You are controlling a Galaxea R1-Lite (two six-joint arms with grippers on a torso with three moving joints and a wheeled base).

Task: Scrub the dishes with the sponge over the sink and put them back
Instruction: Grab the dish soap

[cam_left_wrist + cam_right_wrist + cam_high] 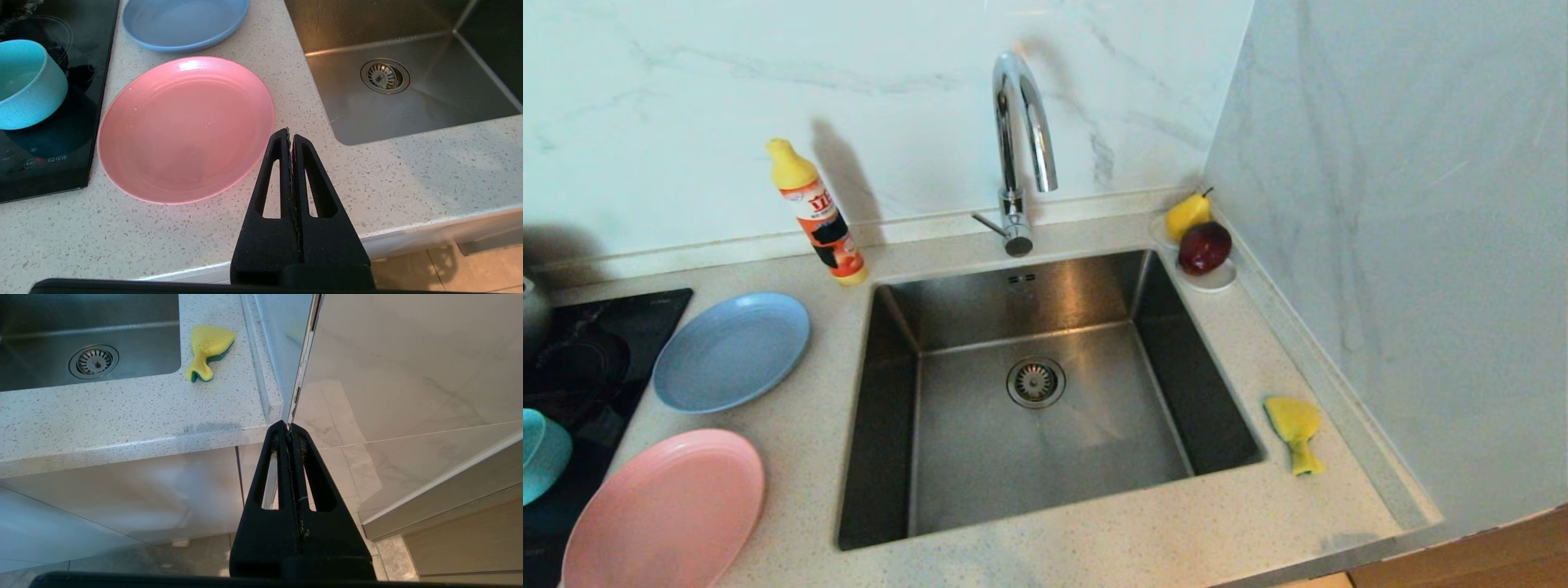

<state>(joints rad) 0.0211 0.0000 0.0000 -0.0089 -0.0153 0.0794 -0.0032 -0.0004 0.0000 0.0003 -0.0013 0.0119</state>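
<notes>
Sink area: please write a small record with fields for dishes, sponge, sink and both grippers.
dishes: round pink plastic plate, round light-blue plate and small teal bowl, all left of the basin; bowl on the black cooktop
sponge: yellow sponge with green side, on the speckled counter right of the basin
sink: square steel sink, nothing in it
left gripper: shut, holds nothing
right gripper: shut, holds nothing
</notes>
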